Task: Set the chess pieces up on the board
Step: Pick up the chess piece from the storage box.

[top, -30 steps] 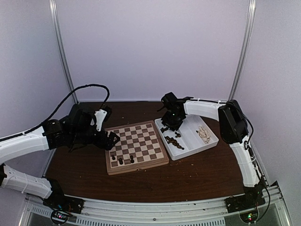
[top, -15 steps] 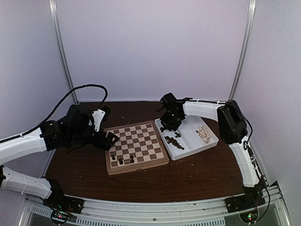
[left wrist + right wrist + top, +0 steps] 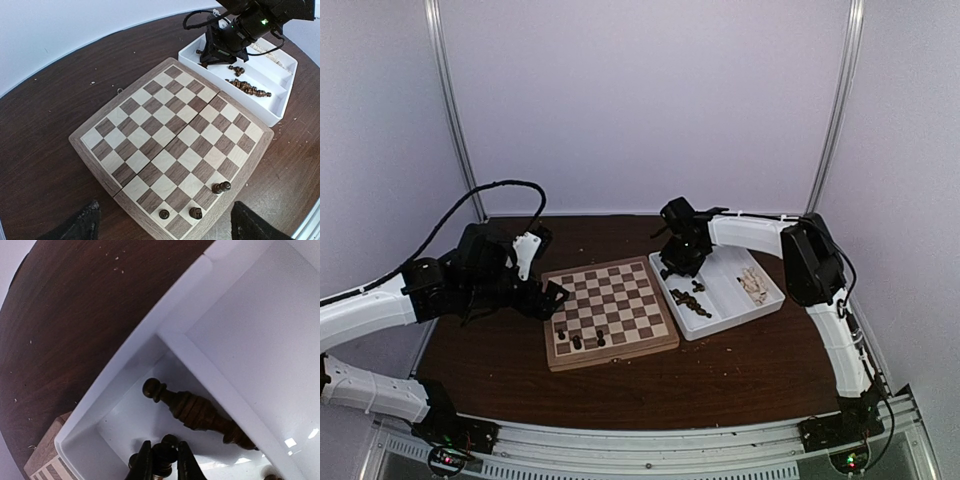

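- Right hand pinches a dark chess piece in a corner compartment of the white tray.
- Left hand spread wide, near the chessboard.

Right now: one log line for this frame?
left gripper open, by board edge | right gripper shut on dark piece in tray | few pieces on board | phase: pick

A white tray sits on the dark brown bench. Pale cream pieces lie in its right-hand compartment.
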Robot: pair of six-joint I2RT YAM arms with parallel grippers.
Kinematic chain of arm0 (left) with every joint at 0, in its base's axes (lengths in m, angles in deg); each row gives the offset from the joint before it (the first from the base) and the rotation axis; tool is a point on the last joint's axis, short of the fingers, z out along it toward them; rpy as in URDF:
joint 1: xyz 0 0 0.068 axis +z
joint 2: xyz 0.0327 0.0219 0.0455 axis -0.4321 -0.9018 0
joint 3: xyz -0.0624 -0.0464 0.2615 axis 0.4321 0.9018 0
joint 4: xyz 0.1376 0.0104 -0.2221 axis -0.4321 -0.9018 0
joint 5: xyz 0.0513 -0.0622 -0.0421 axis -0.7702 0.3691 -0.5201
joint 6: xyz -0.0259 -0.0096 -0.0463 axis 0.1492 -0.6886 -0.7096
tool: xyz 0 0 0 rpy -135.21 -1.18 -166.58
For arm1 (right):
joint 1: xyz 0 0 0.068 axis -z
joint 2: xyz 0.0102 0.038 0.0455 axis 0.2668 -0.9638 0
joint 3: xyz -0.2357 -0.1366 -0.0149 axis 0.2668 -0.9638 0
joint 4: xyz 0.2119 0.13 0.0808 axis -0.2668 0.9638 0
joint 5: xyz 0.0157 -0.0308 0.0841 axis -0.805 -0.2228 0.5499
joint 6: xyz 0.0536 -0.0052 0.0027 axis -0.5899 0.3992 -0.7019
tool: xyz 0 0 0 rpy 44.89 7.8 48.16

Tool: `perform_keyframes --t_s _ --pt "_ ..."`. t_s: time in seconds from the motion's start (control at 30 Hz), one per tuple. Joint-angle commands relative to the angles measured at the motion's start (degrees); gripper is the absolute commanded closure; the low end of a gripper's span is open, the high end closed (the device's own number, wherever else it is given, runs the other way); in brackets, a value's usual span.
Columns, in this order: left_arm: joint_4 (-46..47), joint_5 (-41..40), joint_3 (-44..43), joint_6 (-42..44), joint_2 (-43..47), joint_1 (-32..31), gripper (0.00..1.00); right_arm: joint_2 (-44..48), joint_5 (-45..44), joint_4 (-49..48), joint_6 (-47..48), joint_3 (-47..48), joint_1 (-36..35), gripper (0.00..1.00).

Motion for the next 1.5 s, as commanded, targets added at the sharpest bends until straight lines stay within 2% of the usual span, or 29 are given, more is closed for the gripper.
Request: perform_keyframes --t_s 0.0,0.33,0.53,0.8,0.97,1.17,1.47 --pt "0.96 -0.66 0.51 1.23 1.00 0.32 0.09 3.92 -3.45 2.79 7.44 -4.05 -0.07 0.88" --pt "1.28 -0.82 1.56 0.86 2.24 0.32 0.09 13.61 -5.63 2.64 24.29 -14.61 0.03 0.86" --pt "1.89 -0.15 1.15 0.72 1.14 0.32 0.09 14.24 -2.28 4.65 27.16 -13.44 0.85 0.79" --pt "1.65 -0.08 0.73 0.62 1.10 0.32 0.09 11.82 -1.59 4.78 26.61 -11.10 1.03 0.76" --pt "1.58 -0.31 0.99 0.62 1.45 0.32 0.09 10.14 -2.60 6.76 20.80 -10.35 1.14 0.74" --pt "1.83 0.04 0.99 0.48 1.17 0.32 0.09 8.24 -3.92 9.27 15.80 -9.33 1.18 0.76" --pt "2.12 -0.15 1.49 0.69 1.60 0.32 0.09 5.62 -3.87 8.60 13.46 -8.60 1.18 0.76"
